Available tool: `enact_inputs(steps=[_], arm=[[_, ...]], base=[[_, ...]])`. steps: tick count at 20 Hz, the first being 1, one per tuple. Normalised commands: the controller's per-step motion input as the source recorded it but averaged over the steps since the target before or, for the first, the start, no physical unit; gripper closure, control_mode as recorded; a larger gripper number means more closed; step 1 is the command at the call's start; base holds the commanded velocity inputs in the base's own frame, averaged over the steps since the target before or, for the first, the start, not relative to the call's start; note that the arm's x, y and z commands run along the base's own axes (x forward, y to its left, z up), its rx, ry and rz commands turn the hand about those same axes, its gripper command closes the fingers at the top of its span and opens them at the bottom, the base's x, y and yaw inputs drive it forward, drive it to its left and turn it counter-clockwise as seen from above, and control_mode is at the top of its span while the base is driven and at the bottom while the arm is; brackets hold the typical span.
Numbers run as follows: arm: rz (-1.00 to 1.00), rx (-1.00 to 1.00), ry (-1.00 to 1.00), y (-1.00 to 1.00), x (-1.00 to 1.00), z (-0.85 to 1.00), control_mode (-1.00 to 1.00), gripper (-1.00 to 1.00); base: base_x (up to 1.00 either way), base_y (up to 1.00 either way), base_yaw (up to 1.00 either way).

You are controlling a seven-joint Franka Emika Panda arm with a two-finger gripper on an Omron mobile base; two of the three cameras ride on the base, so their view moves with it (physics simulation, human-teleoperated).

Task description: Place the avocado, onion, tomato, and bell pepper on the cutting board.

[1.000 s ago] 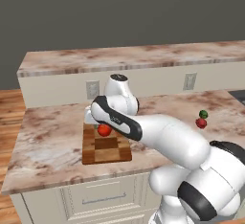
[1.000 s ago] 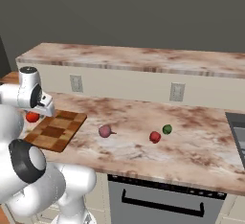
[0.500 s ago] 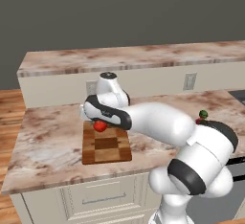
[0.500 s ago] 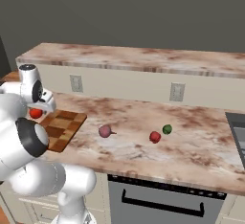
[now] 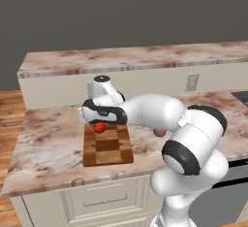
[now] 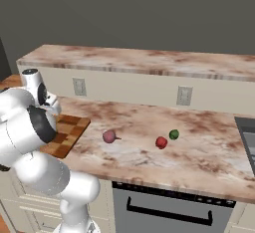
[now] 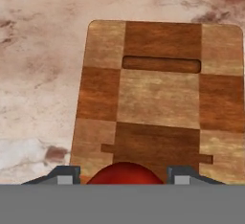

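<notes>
Gripper (image 5: 100, 127) clamped on the tomato (image 5: 100, 127), its two dark tips either side of the red ball in the hand view, now hangs over the cutting board (image 5: 107, 145). Over the last second the arm has swung further left and the hand has carried the tomato slightly left above the board; the grip width has barely changed, so the ball is still held rather than let go. From the left base view the tomato appears well above the wood, not yet touching it.

Judging from this, the carry is essentially finished and the next move should be a lowering and a release. Because the tomato is round and smooth, it may roll once freed, so setting it down gently, away from the edge, looks wise.

Three things remain on the worktop (image 6: 209, 152) to the right, well apart from the board. The onion (image 6: 109, 137) lies nearest, between the board and the other two. The bell pepper (image 6: 161, 142) and the avocado (image 6: 174, 135) sit just beside each other further right. None of them has shifted. With one vegetable about to land, the task seems roughly a quarter done, and the onion looks the shortest reach afterwards
</notes>
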Motion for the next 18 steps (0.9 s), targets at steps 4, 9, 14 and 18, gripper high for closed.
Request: enact_inputs(steps=[4, 9, 14, 18], arm=[[0.0, 0.0, 0.01, 0.0, 0.26, -0.22, -1.0, 1.0], [0.0, 0.0, 0.03, 0.0, 0.22, -0.22, -1.0, 1.0], [0.0, 0.0, 0.05, 0.0, 0.13, -0.33, -1.0, 1.0], [-0.01, 0.0, 0.06, 0.0, 0.09, -0.34, -1.0, 1.0]], base=[[0.0, 0.0, 0.0], [0.0, 0.0, 0.0], [0.0, 0.0, 0.0], [0.0, 0.0, 0.0]])
